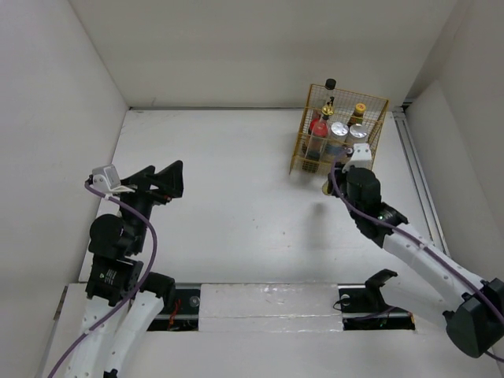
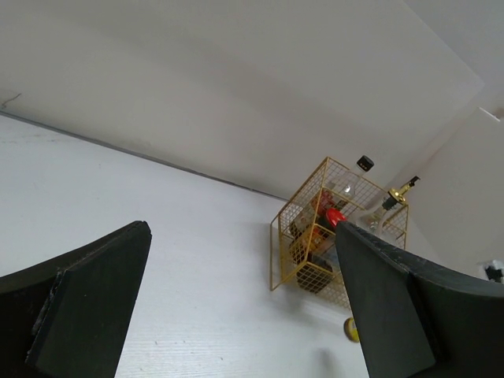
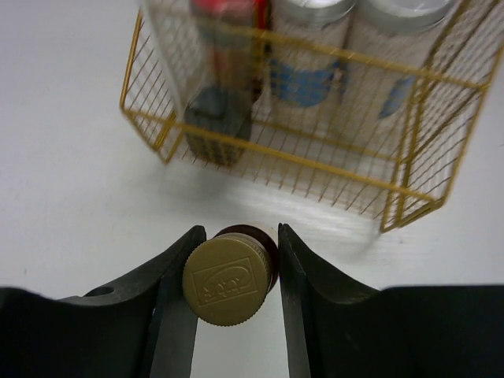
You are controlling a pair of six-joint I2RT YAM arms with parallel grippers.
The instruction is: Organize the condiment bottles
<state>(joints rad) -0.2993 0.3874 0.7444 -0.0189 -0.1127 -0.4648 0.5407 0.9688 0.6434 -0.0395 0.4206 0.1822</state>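
Robotics lab test cell: plain white panels [image 1: 260, 47] box in a white table [image 1: 228, 197], two robot arms [image 1: 118, 260] bolted at six o'clock.

**A:** ok, ignoring the main stuff, what else is in the shot?

**B:** mostly a gold wire rack [image 1: 302, 150]. It's open on top and sits on the far right part of a white table [image 1: 228, 189], close to the back wall [image 1: 236, 55].

**A:** is it tipped or anything?

**B:** nope, it's flat on its base, with fine mesh sides and a thicker frame along the edges. The left wall [image 1: 47, 102] and right wall [image 1: 465, 94] are plain white too, and there's a dark seam where the table meets the back wall.
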